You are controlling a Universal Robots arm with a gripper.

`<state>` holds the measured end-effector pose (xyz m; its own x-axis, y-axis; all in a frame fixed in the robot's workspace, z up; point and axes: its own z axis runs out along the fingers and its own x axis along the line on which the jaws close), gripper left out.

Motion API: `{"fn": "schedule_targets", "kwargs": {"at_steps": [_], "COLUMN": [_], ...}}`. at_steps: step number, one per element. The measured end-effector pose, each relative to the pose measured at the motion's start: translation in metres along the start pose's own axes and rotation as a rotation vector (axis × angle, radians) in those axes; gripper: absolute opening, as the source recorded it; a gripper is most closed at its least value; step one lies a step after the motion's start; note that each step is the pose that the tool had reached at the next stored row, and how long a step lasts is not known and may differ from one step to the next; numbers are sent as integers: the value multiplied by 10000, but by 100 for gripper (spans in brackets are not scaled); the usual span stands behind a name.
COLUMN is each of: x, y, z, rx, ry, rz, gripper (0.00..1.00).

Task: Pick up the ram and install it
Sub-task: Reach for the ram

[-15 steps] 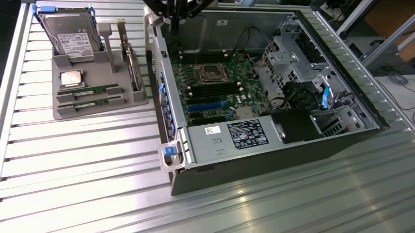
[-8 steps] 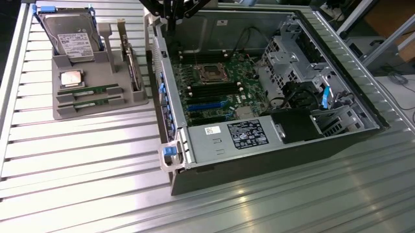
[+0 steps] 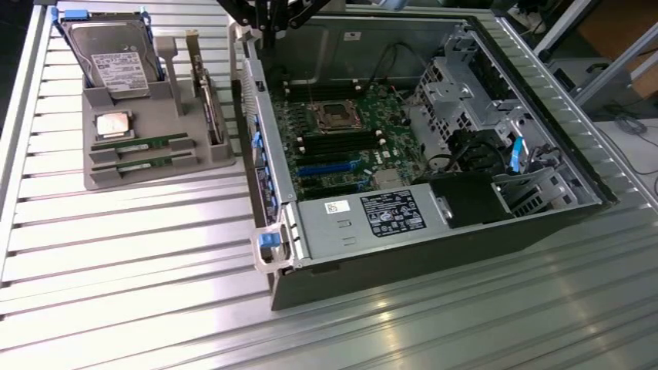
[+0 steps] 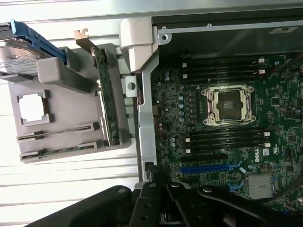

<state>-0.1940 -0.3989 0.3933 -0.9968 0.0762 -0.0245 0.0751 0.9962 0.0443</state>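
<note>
So the gripper [image 4: 163, 201] was pinched shut with nothing in it, hanging up high, well clear of everything. In the exterior view you could catch it [image 3: 262, 19] at the top, over the case [image 3: 411, 258] wall nearest the tray [image 3: 154, 176]. From the wrist view it sat roughly over that wall, with the tray on one side and the board [image 4: 279, 118] on the other. Nearest thing under it was the case's pale edge rail [image 4: 144, 118]. Inside, the board lay flat with the CPU socket [image 4: 229, 105] in the middle and black memory slots [image 4: 222, 137] running along both sides of it. In the exterior view the power supply [image 3: 381, 216] with its black label sat at the near end of the case. The ram [image 3: 141, 144] wasn't picked up: it lay on edge in a slot at the near end of the grey tray, well apart from the gripper. The second stick [image 3: 144, 163] sat in the next slot just beside it. Just behind those was the square silvery chip [image 3: 113, 123] lying flat. The hard drive [image 3: 113, 58] stood tilted at the far end in its blue bracket. A card [image 3: 211, 108] stood on edge along the tray side closest to the case. All of it sat on a slatted metal table [image 3: 123, 277].
</note>
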Motion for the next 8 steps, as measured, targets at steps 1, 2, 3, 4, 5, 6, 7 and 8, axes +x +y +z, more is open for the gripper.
{"fn": "schedule_targets", "kwargs": {"at_steps": [1,2,3,4,5,6,7,8], "x": [6,17,26,32,36,41,45,50], "y": [0,-1,-2,-2,-3,-3,-3,-4], "z": [0,0,-1,-1,-1,-1,-1,-1], "rx": [-1,0,0,-1,0,0,0,-1], "ry": [0,0,0,0,0,0,0,0], "rz": [0,0,0,-1,-1,0,0,0], "gripper": [11,11,11,11,11,11,11,11]}}
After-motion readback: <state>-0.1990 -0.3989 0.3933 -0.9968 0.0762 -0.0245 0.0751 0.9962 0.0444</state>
